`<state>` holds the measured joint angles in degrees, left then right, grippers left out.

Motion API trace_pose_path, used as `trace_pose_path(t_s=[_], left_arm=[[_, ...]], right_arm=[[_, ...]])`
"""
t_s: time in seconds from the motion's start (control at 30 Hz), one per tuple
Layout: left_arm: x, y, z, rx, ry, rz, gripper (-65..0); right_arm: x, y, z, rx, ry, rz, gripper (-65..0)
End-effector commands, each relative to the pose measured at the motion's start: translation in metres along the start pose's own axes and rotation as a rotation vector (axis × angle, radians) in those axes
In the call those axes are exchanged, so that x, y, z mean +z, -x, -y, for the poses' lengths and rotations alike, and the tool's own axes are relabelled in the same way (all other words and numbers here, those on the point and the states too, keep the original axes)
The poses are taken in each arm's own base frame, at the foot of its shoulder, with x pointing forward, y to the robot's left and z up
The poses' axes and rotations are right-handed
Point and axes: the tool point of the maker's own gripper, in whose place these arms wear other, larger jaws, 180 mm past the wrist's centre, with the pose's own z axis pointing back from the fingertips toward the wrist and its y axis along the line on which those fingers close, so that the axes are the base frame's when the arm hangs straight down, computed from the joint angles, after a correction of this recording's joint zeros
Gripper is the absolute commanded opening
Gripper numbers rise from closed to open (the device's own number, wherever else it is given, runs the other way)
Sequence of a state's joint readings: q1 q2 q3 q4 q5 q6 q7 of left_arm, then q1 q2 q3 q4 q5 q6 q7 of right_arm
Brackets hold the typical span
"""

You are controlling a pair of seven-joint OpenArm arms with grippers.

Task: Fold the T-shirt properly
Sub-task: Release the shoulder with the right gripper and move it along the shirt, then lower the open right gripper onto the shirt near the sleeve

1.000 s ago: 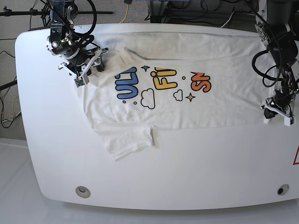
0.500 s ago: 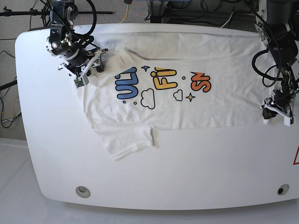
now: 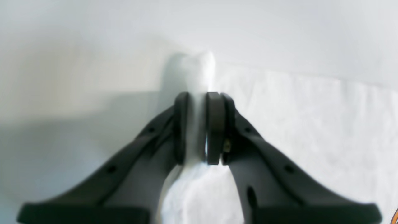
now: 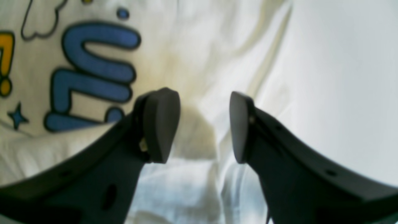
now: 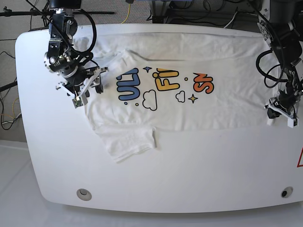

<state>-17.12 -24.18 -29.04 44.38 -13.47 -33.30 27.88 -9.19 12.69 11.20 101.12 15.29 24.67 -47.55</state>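
While it lies spread across the far half of the white table point(image 5: 189, 175), the T-shirt point(image 5: 189, 101) shows its chest print face up: blue lettering point(image 5: 128, 85) nearest the collar end, yellow lettering point(image 5: 167, 80) in the middle and orange lettering point(image 5: 202, 83) toward the hem, all outlined in black, with outlined clouds and a small orange star beneath them and a small blue star above. The shirt lies lengthwise across the table, its collar end on the base view's left and its hem on that view's right. One short sleeve point(image 5: 127, 144) sticks out toward the near edge, flat and slightly creased, while the cloth around the collar end is rumpled and partly doubled over near the top left. The fabric is white and thin, with soft wrinkles running along the body. The left gripper point(image 3: 199, 124) sits at the hem corner by the table's edge, its dark pads pressed together on a narrow upright pinch of the white cloth, which bulges above and below them. The right gripper point(image 4: 203, 124) hovers over the collar-end cloth beside the blue letters, its two pads standing well apart with only rumpled fabric visible between them, so it grasps nothing. From the right wrist view the blue print and a small blue star point(image 4: 17, 115) lie just left of the fingers.
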Motion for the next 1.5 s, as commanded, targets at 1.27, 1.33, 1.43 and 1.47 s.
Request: trace_pose_path(t_s=[1.27, 1.33, 1.43, 1.47], left_arm=[[0.011, -0.023, 0.000, -0.069, 0.009, 0.047, -64.3], [0.011, -0.023, 0.000, -0.069, 0.009, 0.048, -64.3], [0.011, -0.024, 0.001, -0.070, 0.009, 0.050, -64.4], [0.011, -0.023, 0.001, -0.073, 0.007, 0.044, -64.6]], right_arm=[[-0.065, -0.103, 0.029, -0.064, -0.014, 0.064, -25.6], [-0.071, -0.105, 0.029, -0.069, -0.022, 0.050, -26.2], [-0.081, -0.108, 0.027, -0.078, -0.036, 0.030, -26.9], [-0.088, -0.108, 0.025, -0.099, -0.052, 0.021, -26.8]])
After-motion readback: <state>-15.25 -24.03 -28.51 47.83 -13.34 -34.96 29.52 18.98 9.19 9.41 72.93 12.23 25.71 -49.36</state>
